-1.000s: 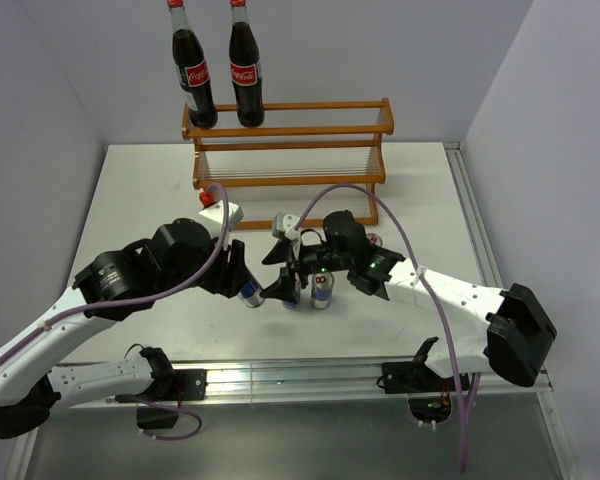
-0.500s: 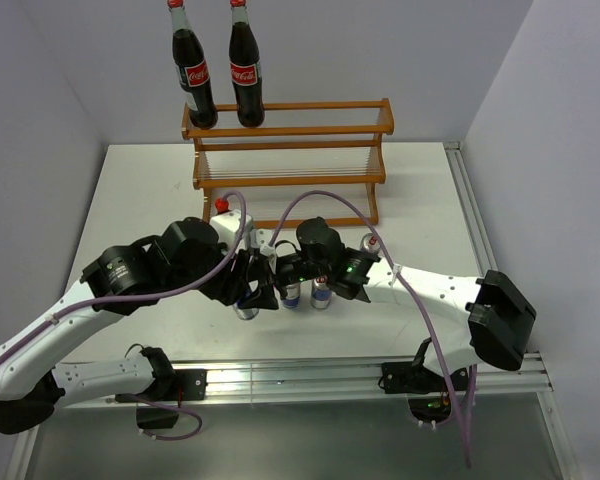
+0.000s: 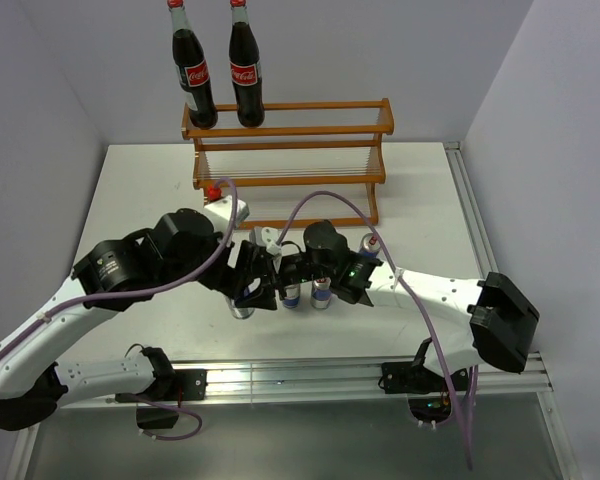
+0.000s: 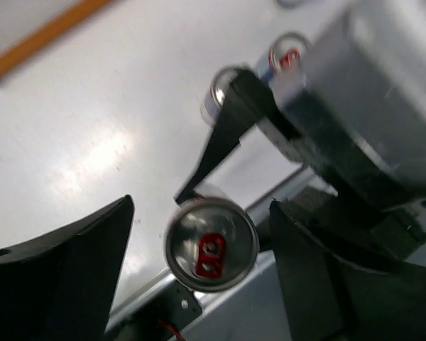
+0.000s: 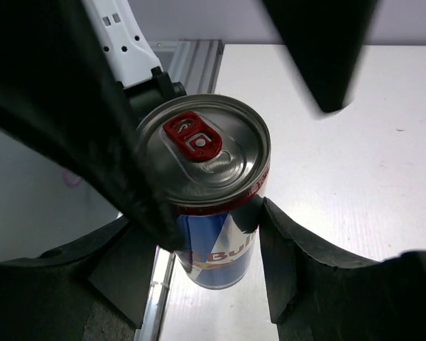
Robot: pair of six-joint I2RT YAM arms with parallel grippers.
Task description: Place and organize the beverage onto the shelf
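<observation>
Comparing with a second ago: my right arm has moved slightly left, bringing my right claw (image 5: 206,234) to the leftmost can (image 5: 202,153). Over the last half second my left wrist has drawn back slightly toward the shelf (image 3: 310,132).

My left claw (image 4: 201,206) hangs over that same leftmost can, jaws wide apart and clear of it on both sides. My right claw's jaws grip the can body.

The leftmost can is held up off the table (image 3: 140,190) in my right claw: silver lid, red pull tab, blue-and-silver side with red lettering. The second and third cans stand just to its right, the fourth can (image 3: 365,243) farther right.

The left bottle (image 3: 194,75) and right bottle (image 3: 246,70), dark with red caps and labels, stand side by side at the left end of the shelf's top tier, unchanged.
</observation>
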